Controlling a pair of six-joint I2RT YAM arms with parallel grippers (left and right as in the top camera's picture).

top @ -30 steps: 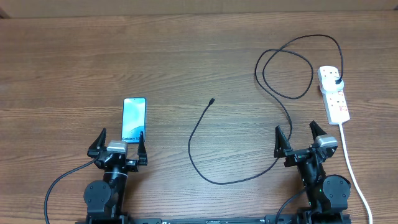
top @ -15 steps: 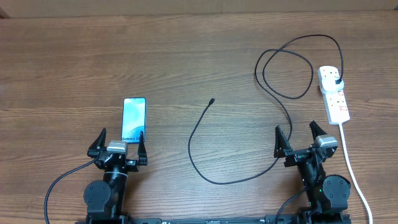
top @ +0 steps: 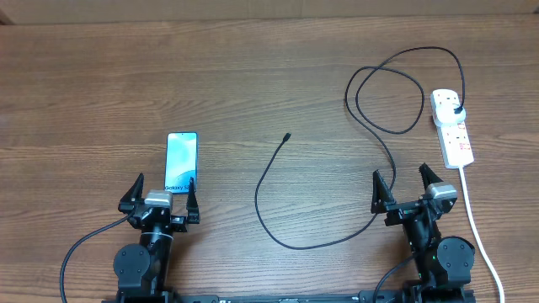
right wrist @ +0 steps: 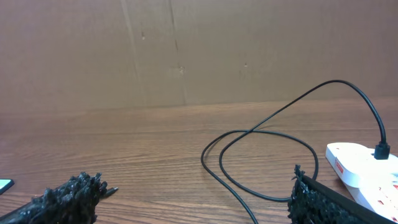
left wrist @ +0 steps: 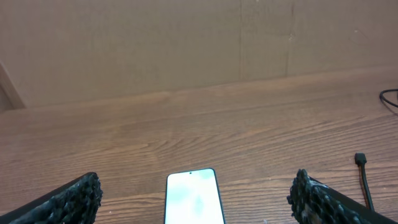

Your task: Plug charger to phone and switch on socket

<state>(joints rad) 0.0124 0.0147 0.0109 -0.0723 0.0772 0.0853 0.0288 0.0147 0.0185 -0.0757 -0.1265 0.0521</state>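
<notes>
The phone lies face up on the table, its light blue screen lit, just beyond my open left gripper; in the left wrist view the phone sits between the two spread fingers. The black charger cable curves from its free connector tip at mid-table, loops at the right, and ends in a plug seated in the white socket strip. My right gripper is open and empty, left of the strip. The cable loop and the strip show in the right wrist view.
The strip's thick white cord runs toward the table's near edge past my right arm. A cardboard wall stands behind the wooden table. The connector tip also shows at the right of the left wrist view.
</notes>
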